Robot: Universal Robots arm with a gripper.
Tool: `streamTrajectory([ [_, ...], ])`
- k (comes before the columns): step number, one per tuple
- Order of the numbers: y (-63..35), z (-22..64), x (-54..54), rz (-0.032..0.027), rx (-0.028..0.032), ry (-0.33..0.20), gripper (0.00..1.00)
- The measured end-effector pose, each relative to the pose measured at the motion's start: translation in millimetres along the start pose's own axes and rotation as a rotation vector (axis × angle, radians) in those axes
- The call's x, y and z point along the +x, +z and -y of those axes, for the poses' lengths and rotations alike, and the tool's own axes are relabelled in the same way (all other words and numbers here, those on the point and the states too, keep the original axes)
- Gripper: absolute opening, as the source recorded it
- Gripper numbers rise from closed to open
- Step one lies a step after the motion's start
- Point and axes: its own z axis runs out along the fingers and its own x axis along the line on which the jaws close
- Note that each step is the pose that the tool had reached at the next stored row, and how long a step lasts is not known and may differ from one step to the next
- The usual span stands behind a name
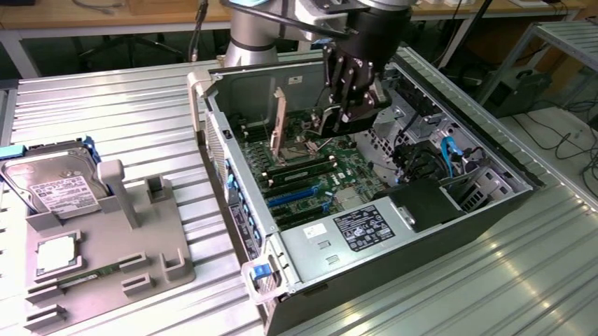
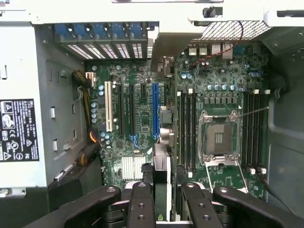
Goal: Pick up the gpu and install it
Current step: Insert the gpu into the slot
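the gripper (image 1: 348, 105), upper centre of the exterior frame, hangs inside the open computer case (image 1: 486, 203), its fingers (image 2: 140, 204) partly closed on what looks like the gpu (image 2: 161, 180), held edge-on above the motherboard (image 2: 137, 114) near the blue slot (image 2: 155, 111). a hard drive (image 1: 56, 185) sits at left.

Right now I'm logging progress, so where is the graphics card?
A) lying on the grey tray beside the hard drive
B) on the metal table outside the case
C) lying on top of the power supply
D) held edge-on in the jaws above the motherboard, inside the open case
D: the gripper is shut on the graphics card over the motherboard inside the case.
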Motion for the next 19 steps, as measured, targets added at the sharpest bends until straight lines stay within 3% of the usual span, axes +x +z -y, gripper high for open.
streamTrajectory([
  [4, 7.4, -8.4, 0.3, -0.0001, -0.0001, 0.000, 0.27],
  [19, 36.9, -14.2, 1.0, -0.0004, 0.0000, 0.000, 0.27],
])
